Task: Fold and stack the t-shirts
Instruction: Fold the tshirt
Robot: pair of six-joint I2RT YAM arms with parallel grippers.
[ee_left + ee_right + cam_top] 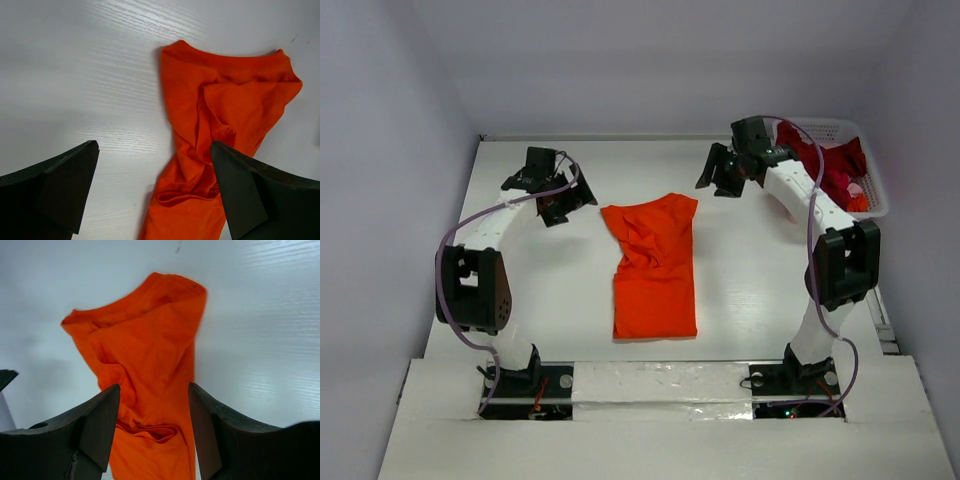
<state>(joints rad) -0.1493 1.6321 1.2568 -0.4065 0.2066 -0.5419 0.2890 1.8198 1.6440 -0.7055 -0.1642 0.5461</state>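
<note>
Spreading under everything, the white counter carried the orange t-shirt flat on its surface, roughly midway between the two arms. The orange t-shirt lay as a long strip. Its end nearer the arm bases was smooth and straight-edged, while its far end was wider and rumpled, with creases running down the cloth.

To the far right of the orange t-shirt, well apart from it, a white latticed basket sat at the counter's back corner. Dark red t-shirts were heaped inside the basket, bunched and unfolded.

The left pincer hung just left of the orange t-shirt's far left corner, above the counter and apart from the cloth. In the left wrist view its jaws stood wide apart with nothing between them, and the rumpled cloth lay below. The right pincer hung just beyond the orange t-shirt's far right corner. Its jaws were also parted and empty, and the right wrist view looked down between them onto the same orange cloth.
</note>
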